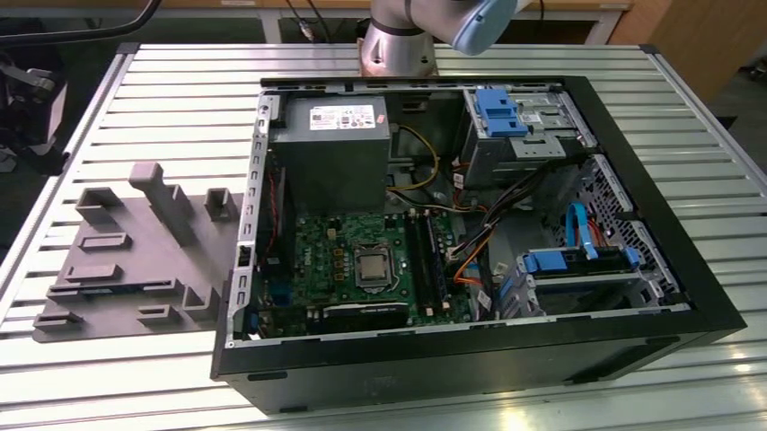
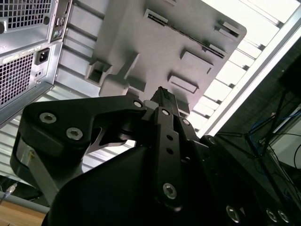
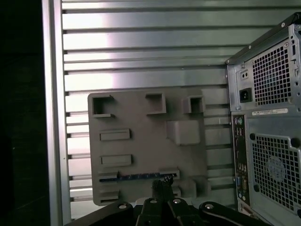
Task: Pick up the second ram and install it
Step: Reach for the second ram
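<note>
First wrist view: the second ram [image 3: 138, 176] is seen standing on edge in a slot of the grey fixture plate [image 3: 141, 108]. The gripper [image 3: 162, 184] is held above the plate, closed on nothing, with its tips together and apart from the ram. In the second wrist view the closed gripper [image 2: 164, 96] is seen over the same plate [image 2: 122, 37]. In the exterior view the plate [image 1: 144, 260] is laid on the slatted metal table [image 1: 180, 90], at the exterior view's left of the open computer case [image 1: 480, 377]. The ram [image 1: 120, 289] is seated in the plate's near part.
</note>
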Motion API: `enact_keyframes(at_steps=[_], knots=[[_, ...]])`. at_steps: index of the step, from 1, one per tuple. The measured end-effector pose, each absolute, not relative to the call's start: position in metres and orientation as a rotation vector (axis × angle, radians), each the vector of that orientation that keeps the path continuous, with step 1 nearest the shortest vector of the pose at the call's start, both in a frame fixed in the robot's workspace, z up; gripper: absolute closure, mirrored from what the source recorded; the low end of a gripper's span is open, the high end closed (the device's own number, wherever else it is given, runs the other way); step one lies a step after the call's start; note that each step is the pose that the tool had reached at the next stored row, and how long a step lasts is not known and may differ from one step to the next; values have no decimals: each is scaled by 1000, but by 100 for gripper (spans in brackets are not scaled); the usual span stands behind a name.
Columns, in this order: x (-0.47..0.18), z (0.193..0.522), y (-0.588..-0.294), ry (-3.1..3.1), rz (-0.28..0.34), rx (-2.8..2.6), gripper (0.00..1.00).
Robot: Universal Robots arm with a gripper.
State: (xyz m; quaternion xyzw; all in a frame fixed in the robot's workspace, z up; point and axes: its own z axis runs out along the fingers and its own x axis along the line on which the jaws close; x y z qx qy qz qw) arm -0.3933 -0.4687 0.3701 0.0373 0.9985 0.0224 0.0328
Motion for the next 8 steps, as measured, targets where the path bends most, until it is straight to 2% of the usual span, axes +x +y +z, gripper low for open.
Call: enact_keyframes(at_steps=[8], knots=[[-396,368,-471,3073,69,115,89]])
